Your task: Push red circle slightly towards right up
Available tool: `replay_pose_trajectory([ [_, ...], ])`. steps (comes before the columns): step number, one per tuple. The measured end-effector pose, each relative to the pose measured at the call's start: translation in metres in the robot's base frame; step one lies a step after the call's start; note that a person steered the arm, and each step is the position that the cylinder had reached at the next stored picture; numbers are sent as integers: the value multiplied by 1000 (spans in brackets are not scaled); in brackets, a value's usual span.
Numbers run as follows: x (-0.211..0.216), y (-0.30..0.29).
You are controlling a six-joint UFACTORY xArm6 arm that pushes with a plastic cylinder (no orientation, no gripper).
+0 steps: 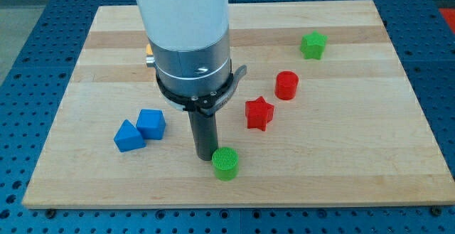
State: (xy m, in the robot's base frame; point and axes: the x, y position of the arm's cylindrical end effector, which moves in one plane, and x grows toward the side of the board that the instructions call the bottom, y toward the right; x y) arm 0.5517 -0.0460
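Mostly hidden behind the arm (186,42), a yellow block (148,50); my tip (207,156) beside green circle (226,163)

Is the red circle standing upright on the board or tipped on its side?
Upright. The red circle shows its flat round face on top, its curved side wall below, resting on the board.

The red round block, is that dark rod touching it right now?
No, my tip sits apart from the red circle, down at the view's bottom beside the green circle.
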Motion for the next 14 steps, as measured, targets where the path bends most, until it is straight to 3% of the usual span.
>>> replay_pose_trajectory([
  [2,-7,0],
  [5,-101,2],
  [8,-102,87],
  [11,-129,116],
  [14,-134,109],
])
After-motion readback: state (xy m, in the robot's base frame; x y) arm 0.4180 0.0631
